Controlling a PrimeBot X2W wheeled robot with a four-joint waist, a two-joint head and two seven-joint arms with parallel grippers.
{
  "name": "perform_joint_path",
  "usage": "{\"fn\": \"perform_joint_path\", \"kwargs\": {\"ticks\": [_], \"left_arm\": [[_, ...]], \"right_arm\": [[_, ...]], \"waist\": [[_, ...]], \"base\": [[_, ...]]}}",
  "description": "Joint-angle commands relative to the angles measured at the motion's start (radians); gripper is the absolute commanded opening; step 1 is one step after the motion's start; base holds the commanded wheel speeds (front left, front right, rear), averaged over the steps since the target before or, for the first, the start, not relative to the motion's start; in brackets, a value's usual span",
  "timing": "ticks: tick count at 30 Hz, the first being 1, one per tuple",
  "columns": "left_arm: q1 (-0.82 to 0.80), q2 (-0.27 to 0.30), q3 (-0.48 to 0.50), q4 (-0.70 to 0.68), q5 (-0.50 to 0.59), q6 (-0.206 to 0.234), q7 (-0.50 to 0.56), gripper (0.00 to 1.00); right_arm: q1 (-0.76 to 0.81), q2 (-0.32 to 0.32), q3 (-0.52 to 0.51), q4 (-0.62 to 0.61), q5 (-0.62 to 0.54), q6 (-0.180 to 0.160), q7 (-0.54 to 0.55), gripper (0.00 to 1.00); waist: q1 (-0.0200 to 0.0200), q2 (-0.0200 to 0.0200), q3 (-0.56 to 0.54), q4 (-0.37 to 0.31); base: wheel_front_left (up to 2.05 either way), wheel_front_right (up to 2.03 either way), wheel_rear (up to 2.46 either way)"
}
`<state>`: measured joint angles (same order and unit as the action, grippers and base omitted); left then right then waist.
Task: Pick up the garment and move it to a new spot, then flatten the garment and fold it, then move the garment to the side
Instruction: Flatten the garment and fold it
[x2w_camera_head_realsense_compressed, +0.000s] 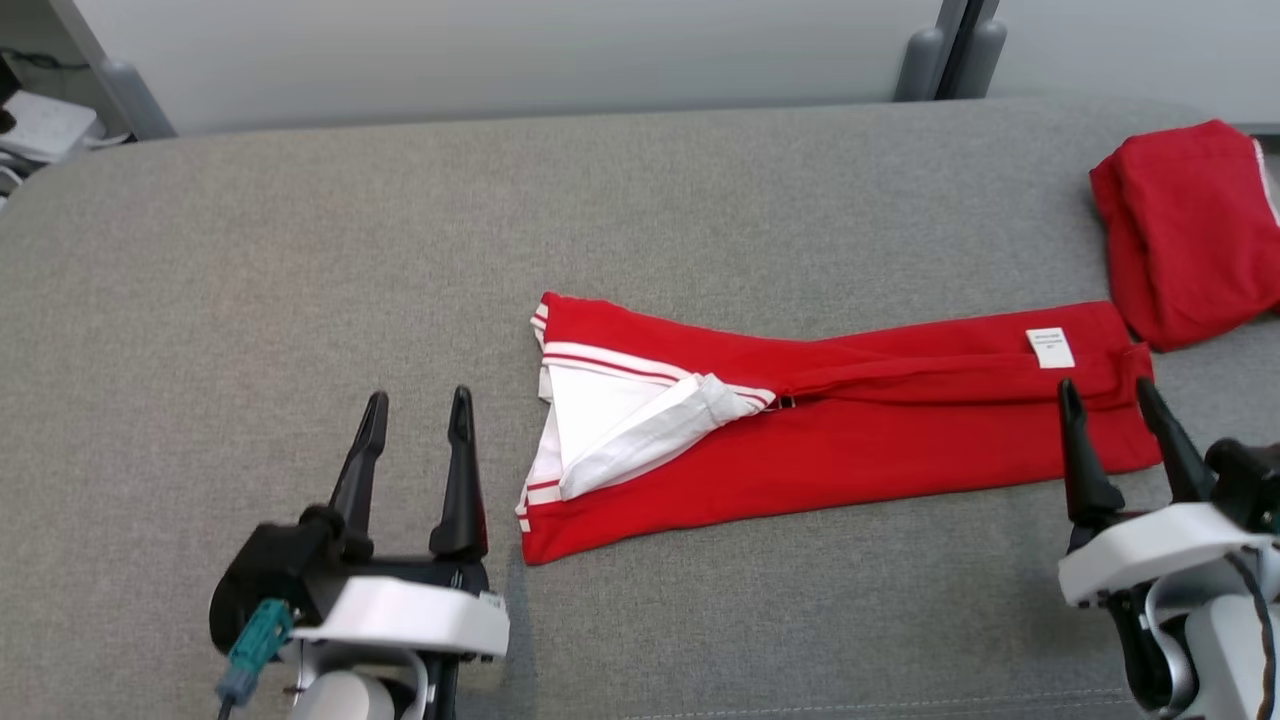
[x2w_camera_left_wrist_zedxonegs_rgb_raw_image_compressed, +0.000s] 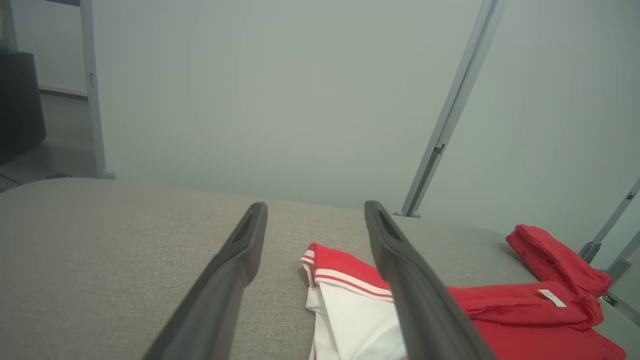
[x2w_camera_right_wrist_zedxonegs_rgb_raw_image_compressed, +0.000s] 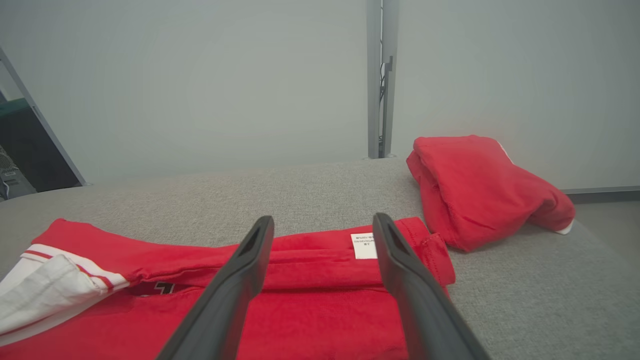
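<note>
Fingers of the left gripper (x2w_camera_head_realsense_compressed: 418, 395) and right gripper (x2w_camera_head_realsense_compressed: 1105, 385) spread apart, holding nothing, one pair at each end of the red garment (x2w_camera_head_realsense_compressed: 850, 460)
Long, dark and tapered, the left pair points far, just left of the striped end and clear of the cloth; the right pair overlaps the near right corner, contact unclear. The red garment lies flat as a long folded band mid-way across the grey woven cushion (x2w_camera_head_realsense_compressed: 300, 250): soft knit, white stripe trim, a white inner panel (x2w_camera_head_realsense_compressed: 610, 420) turned out at its left end, a small white label (x2w_camera_head_realsense_compressed: 1049, 347) near its right. A folded red bundle (x2w_camera_head_realsense_compressed: 1190, 230) sits far right, just beside that end
</note>
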<state>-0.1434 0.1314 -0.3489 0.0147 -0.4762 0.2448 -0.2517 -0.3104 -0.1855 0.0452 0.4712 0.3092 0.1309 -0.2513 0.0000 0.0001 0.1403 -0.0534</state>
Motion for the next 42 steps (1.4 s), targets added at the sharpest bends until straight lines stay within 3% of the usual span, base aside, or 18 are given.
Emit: {"fn": "perform_joint_path", "kwargs": {"ticks": [1, 9, 15, 34, 42], "left_arm": [[0.012, -0.002, 0.055, -0.021, 0.028, -0.014, -0.01, 1.0], [0.11, -0.054, 0.163, -0.024, 0.183, -0.082, -0.01, 1.0], [0.172, -0.074, 0.204, -0.015, 0.231, -0.113, -0.01, 1.0], [0.228, -0.081, 0.211, -0.025, 0.245, -0.088, -0.01, 1.0], [0.226, -0.081, 0.189, -0.025, 0.278, -0.095, -0.01, 1.0]], "right_arm": [[0.02, -0.001, 0.018, -0.035, 0.007, 0.0, -0.01, 1.0], [0.115, 0.038, 0.013, -0.078, 0.01, 0.0, -0.01, 1.0], [0.179, 0.05, -0.018, -0.094, 0.019, 0.0, -0.01, 1.0], [0.215, 0.076, -0.056, -0.081, 0.03, 0.0, -0.01, 1.0], [0.135, 0.075, -0.071, 0.025, 0.103, 0.0, -0.01, 1.0]], "waist": [[0.0, -0.0001, -0.027, -0.009], [0.0, -0.0001, -0.091, -0.018], [0.0, -0.0001, -0.128, -0.022], [0.0, -0.0001, -0.145, -0.03], [0.0, -0.0001, -0.126, -0.03]], "base": [[0.0, 0.0, 0.0], [0.0, 0.0, 0.0], [0.0, 0.0, 0.0], [0.0, 0.0, 0.0], [0.0, 0.0, 0.0]]}}
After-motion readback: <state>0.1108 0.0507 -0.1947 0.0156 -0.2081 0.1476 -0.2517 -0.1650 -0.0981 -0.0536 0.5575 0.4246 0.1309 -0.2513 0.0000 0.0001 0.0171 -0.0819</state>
